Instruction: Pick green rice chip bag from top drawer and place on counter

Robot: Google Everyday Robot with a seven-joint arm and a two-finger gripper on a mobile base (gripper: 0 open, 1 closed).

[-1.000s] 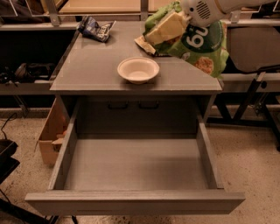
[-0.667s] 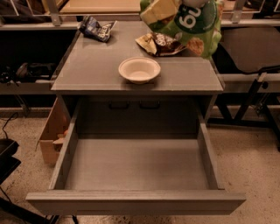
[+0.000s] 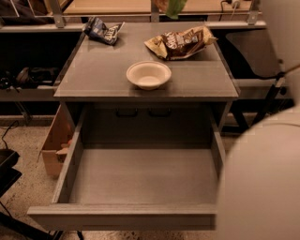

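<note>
Only the lower tip of the green rice chip bag shows, hanging at the top edge of the camera view above the back of the counter. My gripper is above that top edge, wholly out of frame, shut on the bag and holding it in the air. The top drawer is pulled fully open below the counter, its grey floor bare. My white arm fills the lower right corner and hides the drawer's right front.
A white bowl sits mid-counter near the front. A brown-and-gold chip bag lies at the back right, a dark blue snack bag at the back left. A cardboard box stands on the floor left of the cabinet.
The gripper has lifted the green bag up and back, almost out of frame, which uncovers the brown bag. My arm now covers the lower right.
</note>
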